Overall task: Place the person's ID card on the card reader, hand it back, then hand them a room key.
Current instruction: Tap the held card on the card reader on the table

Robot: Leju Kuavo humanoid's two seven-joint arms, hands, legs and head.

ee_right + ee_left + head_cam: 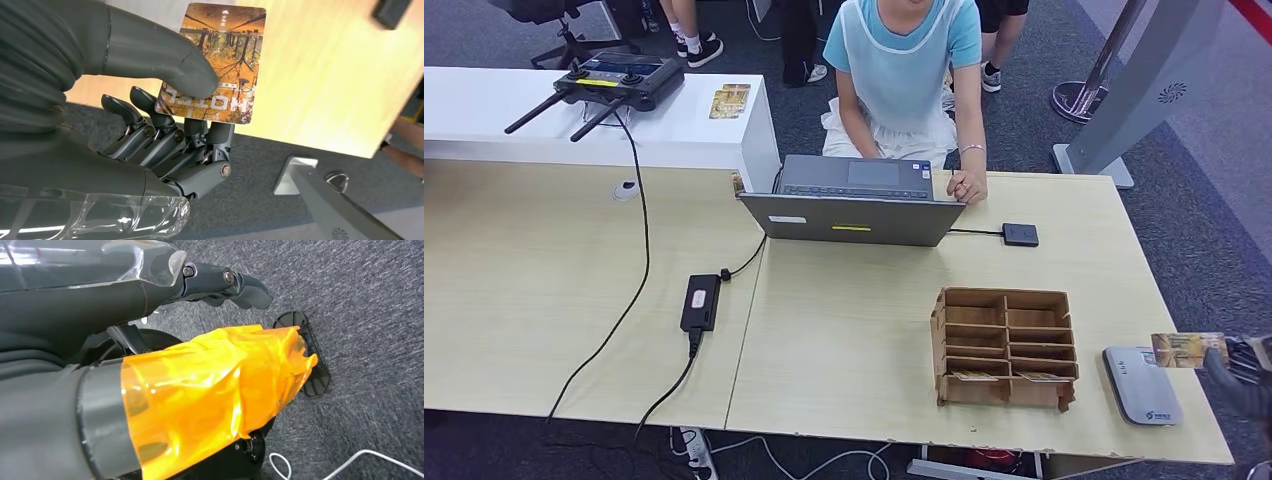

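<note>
My right hand [150, 125] pinches a card [215, 60] between thumb and fingers; the card is printed with autumn trees and the word HOTEL. In the head view the card [1187, 350] hangs at the table's far right edge, just above and to the right of a grey flat reader [1142, 385], with my right hand [1239, 375] behind it. A small black pad [1020, 234] is wired to the laptop. My left hand [150, 340] hangs over grey carpet holding nothing, its thumb wrapped in orange film [210, 385] and its fingers [225, 282] apart from it.
A wooden slotted rack [1004, 348] with cards in its lower slots stands left of the reader. A person [904, 70] sits behind an open laptop [854, 205], one hand [967, 185] on the table. A black power brick [700, 302] and cables lie mid-table.
</note>
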